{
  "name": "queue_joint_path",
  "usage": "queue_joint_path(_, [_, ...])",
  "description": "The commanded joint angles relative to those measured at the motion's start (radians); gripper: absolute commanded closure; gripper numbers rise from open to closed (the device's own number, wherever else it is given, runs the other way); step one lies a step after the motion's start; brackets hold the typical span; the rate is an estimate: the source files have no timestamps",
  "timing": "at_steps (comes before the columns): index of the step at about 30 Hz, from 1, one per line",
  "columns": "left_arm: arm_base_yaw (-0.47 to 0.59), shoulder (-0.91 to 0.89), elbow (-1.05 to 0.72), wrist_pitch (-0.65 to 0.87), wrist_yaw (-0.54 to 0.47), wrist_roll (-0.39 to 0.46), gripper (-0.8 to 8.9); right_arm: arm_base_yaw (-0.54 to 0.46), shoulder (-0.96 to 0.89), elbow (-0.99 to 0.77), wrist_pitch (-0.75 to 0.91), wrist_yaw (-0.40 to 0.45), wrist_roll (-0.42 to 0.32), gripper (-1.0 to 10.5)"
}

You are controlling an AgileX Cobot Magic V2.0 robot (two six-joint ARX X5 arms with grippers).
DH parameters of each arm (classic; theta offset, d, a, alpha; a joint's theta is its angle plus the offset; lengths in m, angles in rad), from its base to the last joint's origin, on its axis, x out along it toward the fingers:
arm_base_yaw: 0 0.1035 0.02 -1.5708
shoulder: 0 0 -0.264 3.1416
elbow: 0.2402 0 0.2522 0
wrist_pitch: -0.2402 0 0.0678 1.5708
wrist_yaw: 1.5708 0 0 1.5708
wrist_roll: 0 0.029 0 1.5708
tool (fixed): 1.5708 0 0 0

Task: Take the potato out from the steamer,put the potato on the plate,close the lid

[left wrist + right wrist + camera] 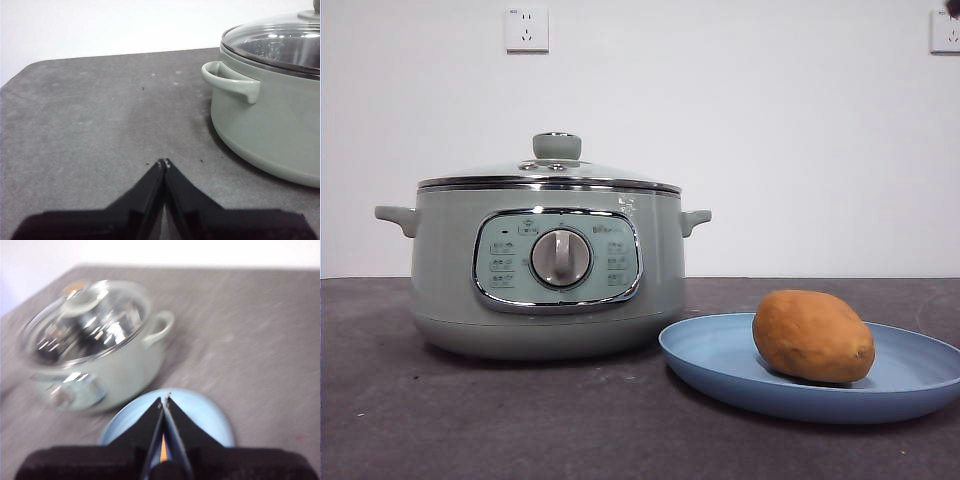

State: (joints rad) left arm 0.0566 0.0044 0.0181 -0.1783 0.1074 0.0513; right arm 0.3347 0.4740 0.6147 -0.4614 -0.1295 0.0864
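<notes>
A plain white wall with two power sockets [526, 29] stands behind a dark grey desk [520, 420]. On it sits the steamer [548, 268], control dial facing the front camera, with the lid [552, 172] seated on its chrome rim and the green knob upright on top. Just beside the steamer lies the plate [720, 360], and the potato [812, 336] rests on it, near the middle.

The left gripper [163, 162] hangs above bare desk near one of the steamer's side handles; its fingers are pressed together and grip nothing. The right gripper [163, 400] hovers above the plate, its fingers likewise closed and empty. The right wrist picture is blurred, but the gripper is well above the plate.

Judging from how things lie, every part of the task looks finished: potato out and plated, lid on. What remains, it seems, is only to clear the arms. Doing that well means lifting each arm straight up and away, keeping the right one off the plate's rim and the potato, and the left one off the handle, so the seated lid is not jarred.
</notes>
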Motion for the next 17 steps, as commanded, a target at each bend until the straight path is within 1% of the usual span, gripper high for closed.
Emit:
queue_joint_path(1, [0.003,-0.003,-0.015,0.002,-0.002,-0.006,8.17,-0.082,-0.068,-0.117,0.114,0.0,-0.009,9.5])
queue_joint_path(4, [0.003,-0.003,-0.015,0.002,-0.002,-0.006,8.17,-0.146,-0.154,-0.23,0.226,0.002,-0.009,9.5])
queue_joint_path(7, [0.003,-0.003,-0.015,0.002,-0.002,-0.006,8.17,-0.19,-0.233,-0.322,0.293,0.014,-0.01,9.5])
queue_joint_path(13, [0.003,-0.003,-0.015,0.002,-0.002,-0.006,8.17,-0.223,-0.357,-0.451,0.327,0.117,-0.004,9.5])
queue_joint_path(17, [0.003,-0.003,-0.015,0.002,-0.002,-0.006,8.17,-0.224,-0.407,-0.51,0.326,0.16,0.013,9.5])
